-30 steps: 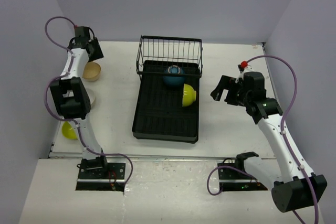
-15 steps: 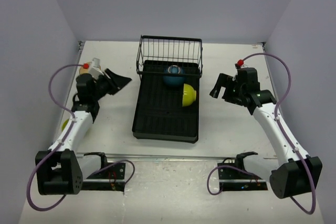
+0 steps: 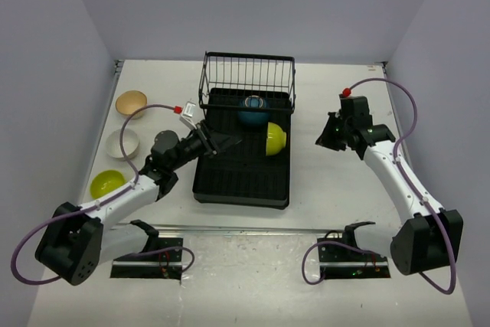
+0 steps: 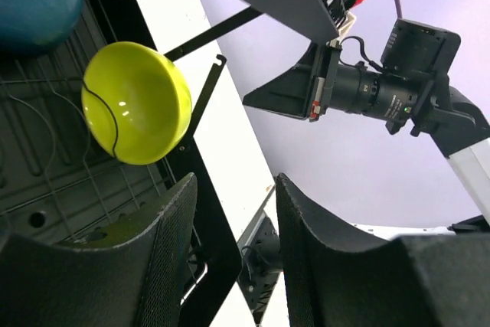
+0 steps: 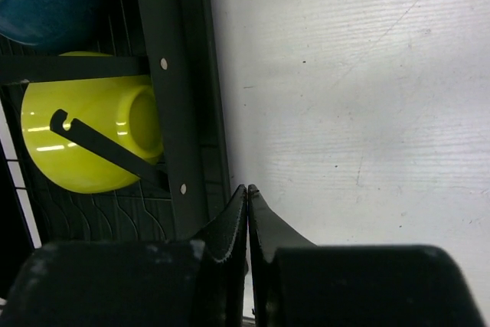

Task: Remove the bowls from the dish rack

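Observation:
The black dish rack (image 3: 241,178) lies mid-table with its wire basket end at the far side. In it sit a dark blue bowl (image 3: 253,110) and, tipped on its side, a lime bowl (image 3: 275,138). A tan bowl (image 3: 131,103), a cream bowl (image 3: 122,143) and another lime bowl (image 3: 107,184) stand on the table at the left. My left gripper (image 3: 230,142) hangs open over the rack's left half, pointing at the lime bowl (image 4: 136,103), with nothing between its fingers. My right gripper (image 3: 328,137) is shut and empty above the table just right of the rack rim (image 5: 176,74).
The rack's wire frame bars (image 4: 207,89) cross in front of the lime bowl (image 5: 88,120) on its right side. White table (image 5: 344,97) lies right of the rack. Walls close in on both sides and at the back.
My left arm swung from the table's far left across to the rack. The right gripper went from open to shut and sank slightly.

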You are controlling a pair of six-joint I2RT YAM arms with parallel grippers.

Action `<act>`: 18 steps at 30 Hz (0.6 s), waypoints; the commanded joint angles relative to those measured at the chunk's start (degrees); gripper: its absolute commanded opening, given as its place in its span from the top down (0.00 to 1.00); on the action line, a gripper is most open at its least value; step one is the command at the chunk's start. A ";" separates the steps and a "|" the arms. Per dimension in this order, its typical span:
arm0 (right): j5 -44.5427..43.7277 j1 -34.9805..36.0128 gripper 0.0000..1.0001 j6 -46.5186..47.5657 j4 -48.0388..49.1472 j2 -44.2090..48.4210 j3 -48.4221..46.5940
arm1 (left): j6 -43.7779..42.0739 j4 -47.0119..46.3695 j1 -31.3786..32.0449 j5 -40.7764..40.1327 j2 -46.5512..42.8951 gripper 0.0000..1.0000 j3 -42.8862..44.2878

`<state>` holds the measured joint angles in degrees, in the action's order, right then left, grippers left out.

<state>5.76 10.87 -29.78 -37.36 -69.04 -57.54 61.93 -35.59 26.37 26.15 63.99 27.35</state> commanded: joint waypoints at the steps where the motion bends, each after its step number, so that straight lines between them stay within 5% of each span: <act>1: 1.00 0.20 1.00 0.07 -0.52 -1.10 -1.17 | 1.18 -5.89 4.20 -6.81 2.54 0.53 -0.46; 18: 3.47 0.20 1.00 1.65 -0.69 -2.16 -1.44 | -3.22 -17.65 17.84 -24.92 17.31 0.52 -0.98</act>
<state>7.40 10.87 -29.30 -38.15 -71.31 -57.54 61.28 -45.23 43.27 7.05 80.49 27.22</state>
